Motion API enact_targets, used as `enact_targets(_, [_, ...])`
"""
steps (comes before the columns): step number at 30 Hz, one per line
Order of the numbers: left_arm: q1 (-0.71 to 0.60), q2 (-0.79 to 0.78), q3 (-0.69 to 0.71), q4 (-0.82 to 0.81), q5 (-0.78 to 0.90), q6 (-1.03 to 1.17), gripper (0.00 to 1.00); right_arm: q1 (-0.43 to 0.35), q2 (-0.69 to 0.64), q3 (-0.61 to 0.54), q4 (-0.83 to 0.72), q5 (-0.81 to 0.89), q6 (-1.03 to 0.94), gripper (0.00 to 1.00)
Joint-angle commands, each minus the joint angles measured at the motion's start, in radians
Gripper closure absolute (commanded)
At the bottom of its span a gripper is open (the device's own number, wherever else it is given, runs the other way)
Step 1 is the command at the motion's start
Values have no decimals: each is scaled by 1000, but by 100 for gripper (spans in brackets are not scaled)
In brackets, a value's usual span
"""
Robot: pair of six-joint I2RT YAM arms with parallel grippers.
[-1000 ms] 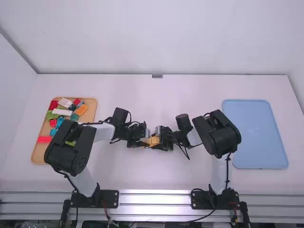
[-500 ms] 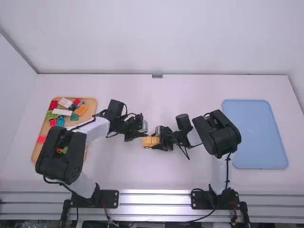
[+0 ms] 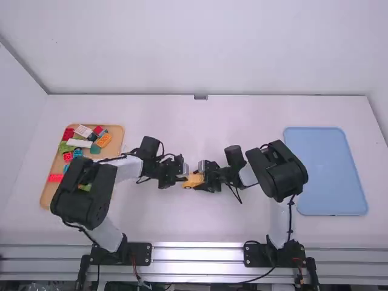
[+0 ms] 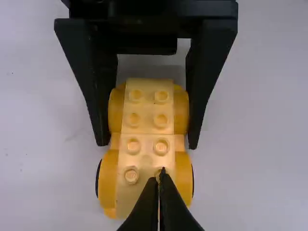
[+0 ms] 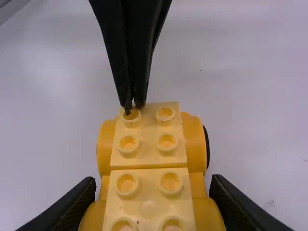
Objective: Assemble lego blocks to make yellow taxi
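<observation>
Jaws of the left gripper [image 4: 158,174] were closed tip to tip with nothing between them, the tips set at a corner stud of the yellow car [image 4: 149,130]. Jaws of the right gripper [image 5: 153,182] were parted by the width of the car and gripped both sides of its opposite end. The car sat upright, studs up, between the two arms near the middle of the white table [image 3: 182,115]. It consisted of a darker yellow wheel base with black tyres [image 5: 207,144] and two pale yellow blocks [image 5: 148,144] seated end to end on top. Handling, as judged: the assembly was light and rigid, its plastic smooth enough to slip under a weak or uneven grip. Its weak points were the joints, which could part under a sideways pull. The correct hold was low on the base, square across both flanks, leaving the blocks above free to take a straight downward push. Pressure from the closed tips was best applied over the base, since a push at one corner could tilt the car. Farther out, on the left, a wooden tray [image 3: 115,130] held loose blocks [image 3: 83,131] in several colours, each best gripped across two parallel sides; on the right lay a blue tray [image 3: 333,173].
</observation>
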State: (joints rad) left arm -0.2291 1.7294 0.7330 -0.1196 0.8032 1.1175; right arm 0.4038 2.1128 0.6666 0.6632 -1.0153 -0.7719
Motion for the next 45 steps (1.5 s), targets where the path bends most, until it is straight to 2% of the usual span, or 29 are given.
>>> enact_targets(1, [-43,8,-14,19,-55,-43,98,8,15,1,-7,21,12,48])
enact_targets(6, [-58,6,5,29,-52,-66,98,9,15,1,-10,21,12,48])
enact_targets(10, [-39,-40,51,-50,-41,-65,98,8,15,2,-12,21,12,48])
enact_targets(16, [-46,-57,63,-77,34,34,98,9,15,2,-9,21,12,48])
enact_targets(19, [-48,-16,43,-35,46,9,96,9,15,2,-9,21,12,49])
enact_targets(21, [-45,6,39,-21,31,-9,98,9,15,3,-9,21,12,49])
enact_targets(28, [-47,78,37,-33,-18,-13,98,8,15,2,-8,21,12,49])
enact_targets(32, [-47,62,76,-78,-18,-13,98,8,15,2,-8,32,5,49])
enact_targets(34, [-31,10,119,-154,-1,15,98,-4,15,9,-14,48,6,48])
enact_targets(36, [-8,-51,166,-214,38,36,86,-16,15,23,-33,51,6,48])
enact_targets(39, [29,-125,208,-244,44,13,84,-30,15,42,-72,51,5,47])
enact_targets(40, [51,-163,217,-251,42,0,80,-38,15,52,-93,51,3,46])
enact_targets(41, [65,-186,219,-250,42,-13,71,-43,15,58,-107,51,-5,46])
enact_targets(42, [84,-215,219,-246,45,-33,16,-49,15,66,-127,51,-24,46])
enact_targets(43, [107,-246,218,-246,46,-56,1,-58,15,76,-155,54,-51,46])
enact_targets(45, [140,-288,216,-246,43,-92,1,-66,15,92,-188,68,-75,47])
